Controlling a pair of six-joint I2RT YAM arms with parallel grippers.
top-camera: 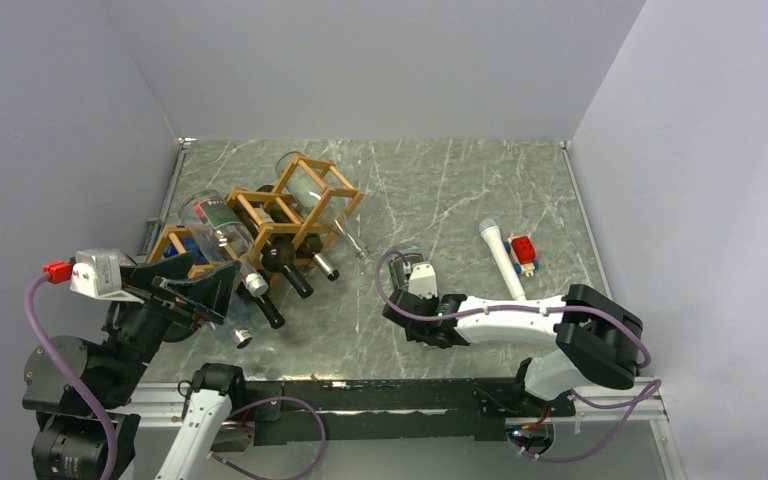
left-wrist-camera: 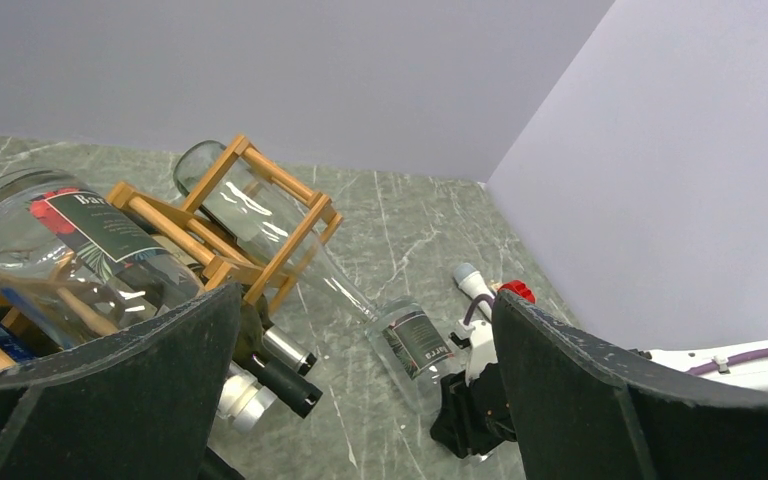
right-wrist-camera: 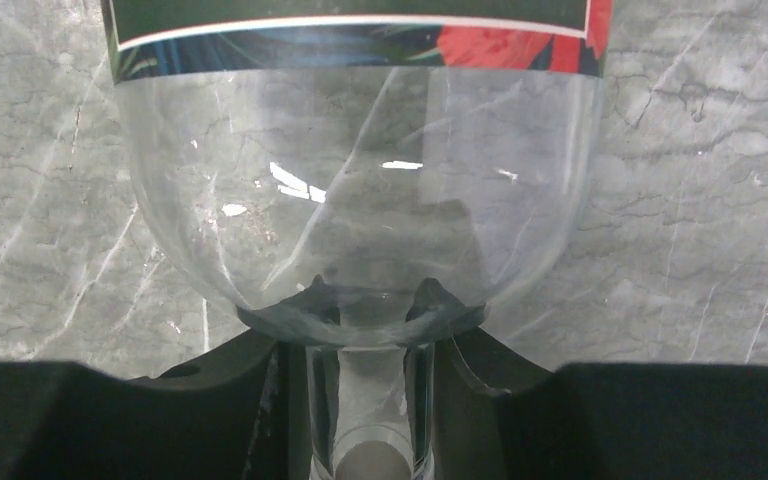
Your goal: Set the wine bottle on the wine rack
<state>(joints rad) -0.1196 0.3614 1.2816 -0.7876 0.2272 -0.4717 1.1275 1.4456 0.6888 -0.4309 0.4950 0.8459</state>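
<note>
— Grey-veined marble table point(top-camera: 480, 180), pale walls point(top-camera: 380, 60) round it. What holds what?
— One wooden wine rack point(left-wrist-camera: 295, 238), thin square sticks in open cube cells, by the left edge toward the far corner. Two clear glass bottles point(top-camera: 215, 225) lie in it, plus dark ones point(top-camera: 290, 270) I cannot count surely
— And the wine bottle point(top-camera: 405, 258)?
— Clear, labelled, round-shouldered, near the table's middle, apart from the rack. The right gripper point(right-wrist-camera: 365, 320) pinches its neck; the left gripper point(left-wrist-camera: 365, 300) stands spread wide, empty, by the rack's near end

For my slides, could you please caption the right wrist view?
Right fingers grip a clear labelled wine bottle by its neck, over the marble table.
</note>
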